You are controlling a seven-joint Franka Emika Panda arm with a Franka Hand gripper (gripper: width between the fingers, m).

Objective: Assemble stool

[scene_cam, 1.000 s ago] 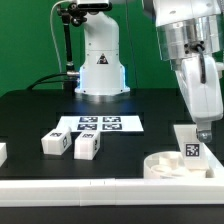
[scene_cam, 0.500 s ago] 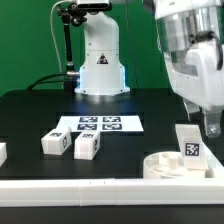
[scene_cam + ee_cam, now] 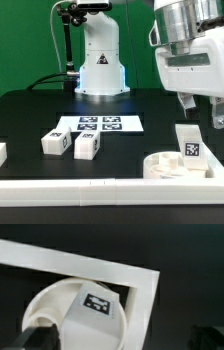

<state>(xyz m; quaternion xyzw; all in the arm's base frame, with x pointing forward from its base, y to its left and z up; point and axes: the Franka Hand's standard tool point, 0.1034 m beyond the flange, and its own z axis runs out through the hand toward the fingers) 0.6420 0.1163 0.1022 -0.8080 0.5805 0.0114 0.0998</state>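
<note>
Rising higher than a moment ago, the gripper (image 3: 203, 110) is hanging with its jaws apart, holding nothing; one leg block (image 3: 188, 142) is leaning at a slant in the one round seat (image 3: 160, 168), below the gripper and not touching it; two more leg blocks (image 3: 55, 143) (image 3: 87, 146) are lying on the bench (image 3: 30, 112); a fourth block (image 3: 2, 152) is peeking in at the exterior view's left edge.

The seat (image 3: 165, 166) at 5 o'clock in the exterior view looks like smooth white plastic with a slight sheen on the rim. Same stuff for the two loose leg blocks (image 3: 55, 143) (image 3: 87, 146) at 8 o'clock, and their printed tags look matt. The table (image 3: 30, 112) is a dull matt black. The marker board (image 3: 100, 124) looks papery, no glare. The arm casing (image 3: 190, 65) at 1 o'clock is glossy white under a silvery, metal-looking ring.
</note>
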